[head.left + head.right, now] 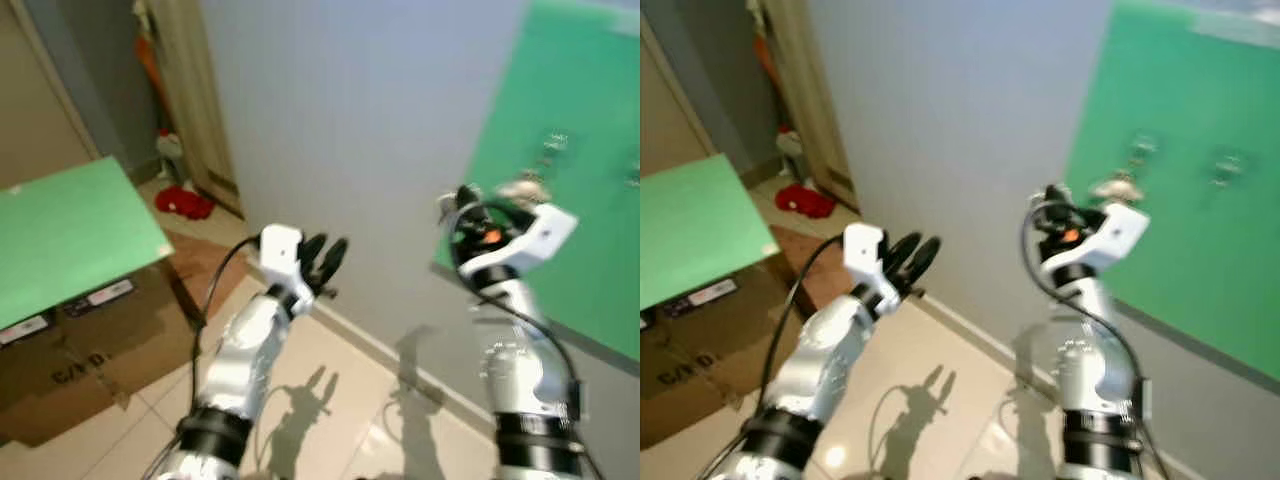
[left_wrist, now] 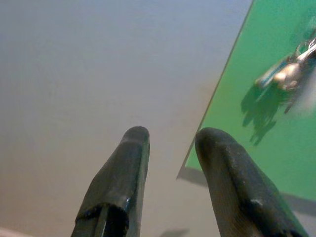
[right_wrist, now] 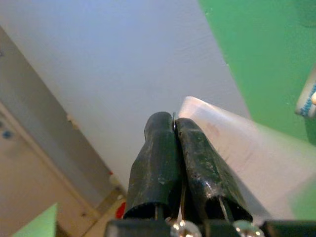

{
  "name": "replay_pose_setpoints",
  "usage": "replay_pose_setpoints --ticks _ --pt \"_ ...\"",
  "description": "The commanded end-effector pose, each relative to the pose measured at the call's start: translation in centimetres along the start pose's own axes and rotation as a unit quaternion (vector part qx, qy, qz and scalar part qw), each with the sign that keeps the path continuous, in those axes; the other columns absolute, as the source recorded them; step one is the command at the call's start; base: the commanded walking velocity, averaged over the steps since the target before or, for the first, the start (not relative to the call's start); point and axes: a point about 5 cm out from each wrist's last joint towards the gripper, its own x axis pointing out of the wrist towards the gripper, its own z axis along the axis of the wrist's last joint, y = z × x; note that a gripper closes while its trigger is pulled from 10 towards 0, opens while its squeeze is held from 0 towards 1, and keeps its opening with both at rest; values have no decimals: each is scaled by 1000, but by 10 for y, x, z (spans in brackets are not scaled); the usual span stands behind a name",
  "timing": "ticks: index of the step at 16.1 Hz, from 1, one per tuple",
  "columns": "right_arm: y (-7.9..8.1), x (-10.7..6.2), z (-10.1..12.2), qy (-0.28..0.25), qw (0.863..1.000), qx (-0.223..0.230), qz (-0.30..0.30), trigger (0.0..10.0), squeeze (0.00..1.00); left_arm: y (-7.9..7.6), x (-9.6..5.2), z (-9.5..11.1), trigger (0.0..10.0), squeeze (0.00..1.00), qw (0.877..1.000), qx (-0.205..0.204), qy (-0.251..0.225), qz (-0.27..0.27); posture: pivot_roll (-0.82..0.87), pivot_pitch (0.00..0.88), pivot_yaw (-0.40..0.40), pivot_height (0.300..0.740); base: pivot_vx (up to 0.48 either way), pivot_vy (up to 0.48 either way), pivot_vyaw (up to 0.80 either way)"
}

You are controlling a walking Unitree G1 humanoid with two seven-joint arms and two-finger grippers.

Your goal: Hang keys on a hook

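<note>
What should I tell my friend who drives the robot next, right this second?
Right gripper: raised at the edge of the green board, fingers pressed shut; the keys dangle beside it, the exact grip is blurred.
Left gripper: open, holding nothing, raised toward the grey wall.
Hooks: small metal ones on the board, above and beyond the keys.
Done: keys carried up to the board.
Still to do: slip the key ring over a hook, let go, pull back.

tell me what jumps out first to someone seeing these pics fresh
The big green board on the grey wall to the right, with small metal hooks on it. The right gripper is raised at its edge with keys beside it, fingers pressed shut. The left gripper hangs lower, slightly open.
</note>
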Motion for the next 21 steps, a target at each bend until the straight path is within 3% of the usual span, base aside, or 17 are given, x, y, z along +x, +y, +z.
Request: replay_pose_setpoints --ticks 1,5,8,10,13,21 --pt "2 2 5 -4 1000 -4 5 10000 0 -1 1 4 10000 0 1000 -1 -9 -2 -33 46 41 740 0 -472 0" --pt "7 -2 -4 26 999 -36 22 10000 0 -6 2 9 10000 0 1000 0 -10 -6 -34 51 43 740 0 -118 0" --pt "21 -4 0 9 998 -15 66 10000 0 -1 5 26 10000 0 999 -1 -42 0 -32 57 48 740 226 0 -702" --pt "27 -6 -2 25 995 5 92 10000 0 0 7 36 10000 0 999 3 -54 -2 -30 61 51 740 358 0 -400" --pt "33 -5 -5 37 994 -17 103 10000 0 -1 8 44 10000 0 998 4 -63 -3 -31 63 53 740 363 0 -267" --pt "43 -7 -5 38 989 -21 143 10000 0 2 9 57 10000 0 997 -4 -80 13 -25 63 56 740 0 0 0"
